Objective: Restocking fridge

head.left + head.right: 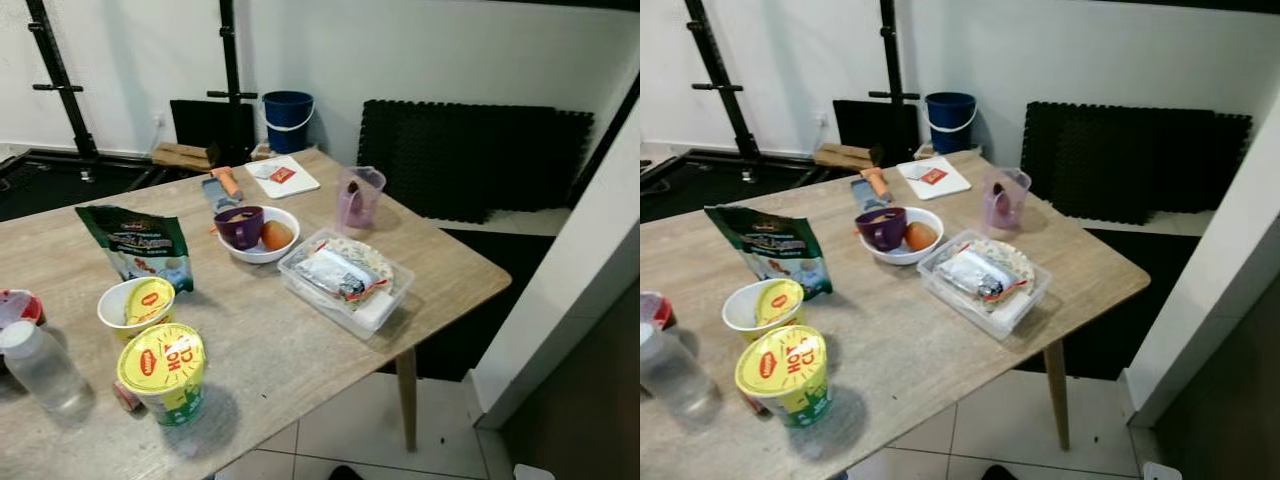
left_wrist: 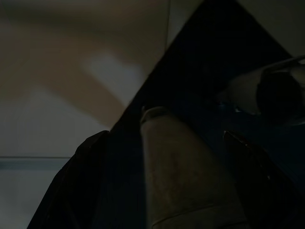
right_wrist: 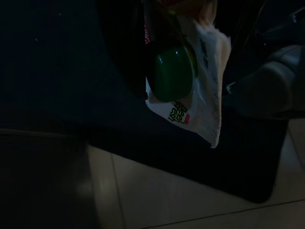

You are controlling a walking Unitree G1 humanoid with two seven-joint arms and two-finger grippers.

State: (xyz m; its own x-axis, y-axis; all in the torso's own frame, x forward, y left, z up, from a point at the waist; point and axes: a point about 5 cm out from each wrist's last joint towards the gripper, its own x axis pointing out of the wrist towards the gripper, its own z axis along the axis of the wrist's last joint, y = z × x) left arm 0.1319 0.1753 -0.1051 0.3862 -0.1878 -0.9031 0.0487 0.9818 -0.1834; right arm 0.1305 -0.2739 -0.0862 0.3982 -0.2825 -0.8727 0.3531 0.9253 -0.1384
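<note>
Right gripper (image 3: 183,62) seen clamped on green-capped carton (image 3: 190,95), held low over floor. Left gripper state indiscernible. Carton to be kept level and fridge approached slowly, clear of table (image 1: 300,350) edge.

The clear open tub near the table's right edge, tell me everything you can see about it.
The tub is a clear plastic rectangular box with no lid on, lying flat and turned at an angle on the wooden table. Inside show a silvery wrapped packet with red trim and something round and patterned beneath. It stands apart from the white bowl beside it.
</note>
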